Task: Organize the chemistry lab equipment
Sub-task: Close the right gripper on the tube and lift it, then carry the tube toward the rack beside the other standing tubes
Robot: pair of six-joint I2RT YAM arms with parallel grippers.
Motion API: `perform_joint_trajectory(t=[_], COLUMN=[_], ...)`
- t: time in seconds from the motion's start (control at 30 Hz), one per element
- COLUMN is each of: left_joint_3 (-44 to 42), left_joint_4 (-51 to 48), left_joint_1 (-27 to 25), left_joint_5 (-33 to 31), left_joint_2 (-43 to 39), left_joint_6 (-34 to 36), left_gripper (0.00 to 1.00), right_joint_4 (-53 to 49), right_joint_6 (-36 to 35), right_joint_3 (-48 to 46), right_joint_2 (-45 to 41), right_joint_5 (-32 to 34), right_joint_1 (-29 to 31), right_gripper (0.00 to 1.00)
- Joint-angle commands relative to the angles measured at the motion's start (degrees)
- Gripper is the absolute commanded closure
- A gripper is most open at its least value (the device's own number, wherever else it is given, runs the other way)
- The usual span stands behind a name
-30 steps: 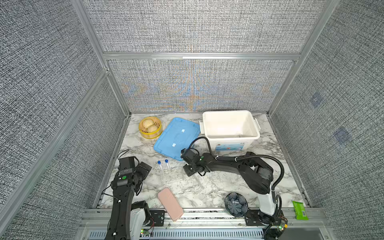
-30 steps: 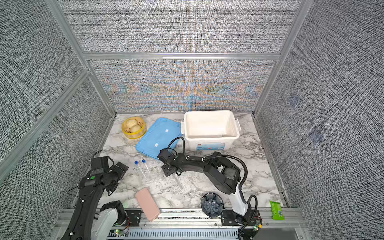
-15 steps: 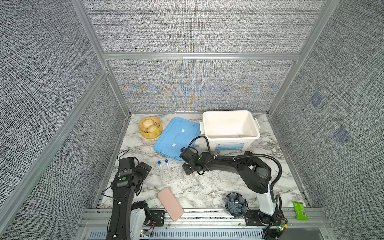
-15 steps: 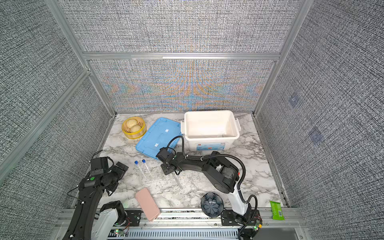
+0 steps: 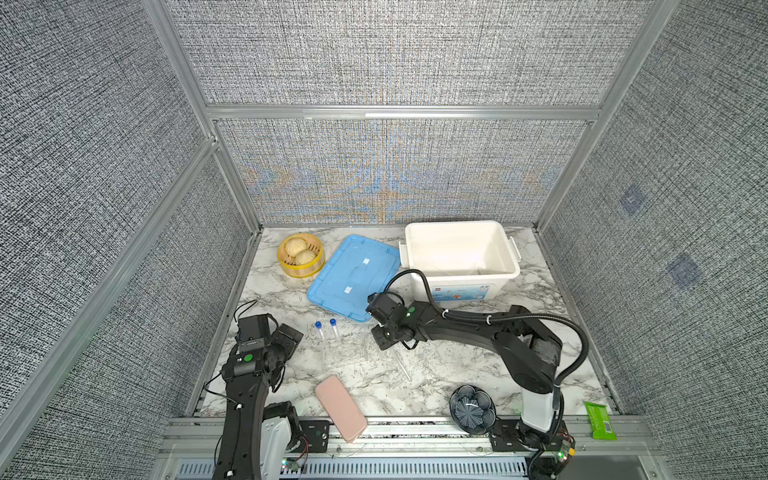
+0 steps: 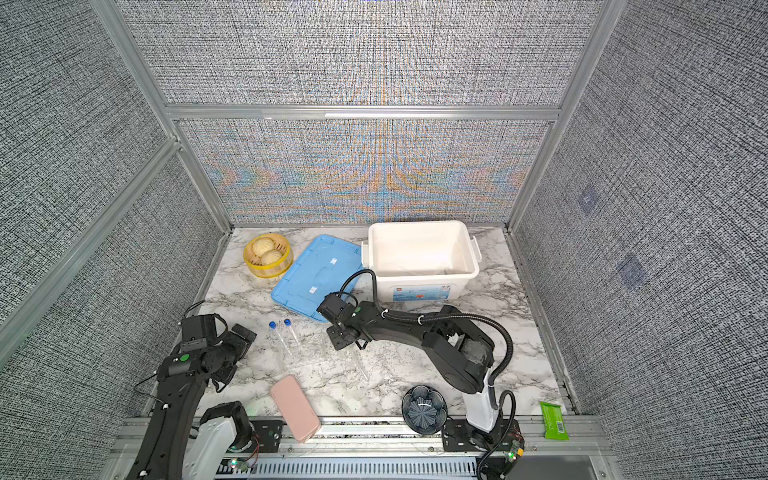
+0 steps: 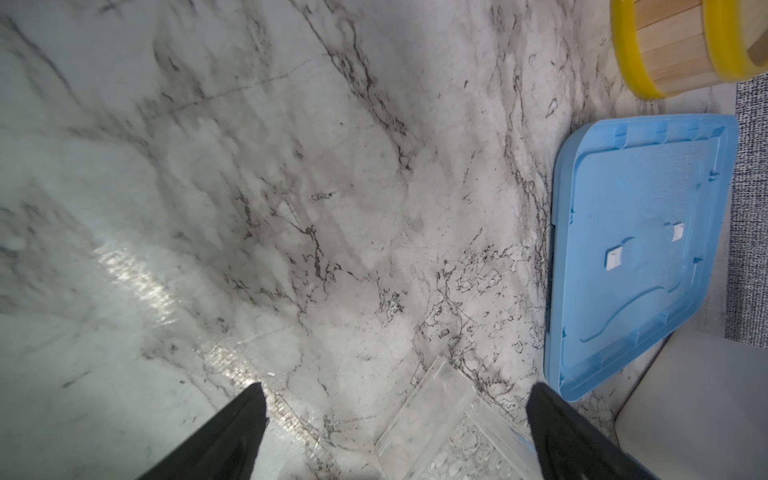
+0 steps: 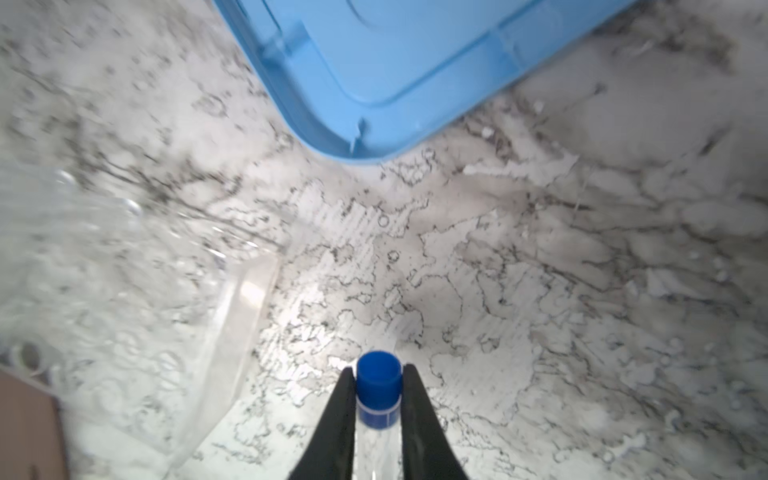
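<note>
Pinched between the black fingers of my right gripper (image 8: 378, 370) is a clear tube (image 8: 377, 436), held by its blue cap (image 8: 379, 374). In both top views this gripper (image 5: 386, 338) (image 6: 340, 338) hangs low over the marble, and the held tube (image 5: 402, 365) slants towards the front. Left of it stands the clear plastic rack (image 5: 347, 351) (image 8: 124, 291) with two blue-capped tubes (image 5: 319, 332) (image 5: 333, 329) leaning at its left side. My left gripper (image 5: 286, 336) (image 7: 395, 395) is open and empty, close to a corner of the rack (image 7: 449, 415).
A blue lid (image 5: 353, 278) lies flat behind the rack, beside an open white bin (image 5: 511, 249). A yellow steamer basket (image 5: 301, 270) sits at the back left. Along the front edge lie a pink case (image 5: 340, 403), a dark ribbed dish (image 5: 472, 409) and a green packet (image 5: 599, 419).
The right gripper, still shut on the tube, has shifted only slightly near the lid's corner. The left arm has not moved.
</note>
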Motion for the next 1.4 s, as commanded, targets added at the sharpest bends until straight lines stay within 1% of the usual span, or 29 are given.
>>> perform_joint_trajectory(t=[0.0, 0.17, 0.27, 0.43, 0.53, 0.63, 0.77, 0.87, 0.97, 1.07, 1.17, 1.23, 1.37], left_joint_3=[1.04, 0.7, 0.87, 1.28, 2.1, 2.36, 2.55, 1.86, 2.02, 1.47, 1.13, 1.21, 1.11], left_joint_4=[-0.43, 0.03, -0.9, -1.55, -2.9, -3.65, -4.72, -4.08, -4.35, -3.78, -2.8, -2.71, -2.02], left_joint_1=[0.01, 0.01, 0.01, 0.01, 0.03, 0.03, 0.01, 0.0, 0.01, 0.02, 0.05, 0.01, 0.01], left_joint_5=[-1.21, -1.25, -1.77, -1.46, -2.15, -2.04, -2.83, -2.16, -2.18, -2.14, -1.41, -1.22, -0.91], left_joint_2=[0.61, 0.23, 0.22, 0.2, 0.4, 0.0, -0.89, -1.47, -1.2, -0.99, -0.46, 0.09, 0.18], left_joint_6=[0.55, -0.9, -1.04, -1.15, -0.63, -0.47, -0.22, -0.99, -0.91, -1.09, -1.25, -1.12, -1.31], left_gripper=[0.01, 0.01, 0.01, 0.01, 0.01, 0.01, 0.01, 0.01, 0.01, 0.01, 0.01, 0.01, 0.01], right_joint_4=[5.96, 11.63, 17.48, 24.69, 27.89, 29.79, 31.03, 33.28, 39.18, 45.63, 49.87, 51.34, 51.7], right_joint_6=[-1.0, -1.46, -2.13, -4.98, -7.34, -8.83, -11.32, -13.26, -16.32, -18.75, -18.91, -19.09, -18.46], right_joint_3=[-1.13, -2.02, -4.71, -8.32, -9.96, -11.03, -11.52, -12.23, -14.99, -17.6, -18.8, -18.75, -16.97], right_joint_2=[-1.98, -4.91, -7.76, -12.69, -14.78, -16.41, -17.58, -18.47, -18.95, -18.9, -18.73, -17.85, -15.65], right_joint_5=[-0.04, 0.09, -0.66, -0.02, -0.56, 0.27, 1.4, 2.62, 3.95, 6.87, 7.6, 6.86, 6.65], right_joint_1=[-0.06, 0.13, 0.61, 1.62, 2.37, 3.14, 4.48, 5.67, 7.34, 8.84, 8.99, 8.99, 8.99], right_gripper=[0.81, 0.81, 0.81, 0.82, 0.83, 0.83, 0.84, 0.86, 0.88, 0.88, 0.89, 0.89, 0.9])
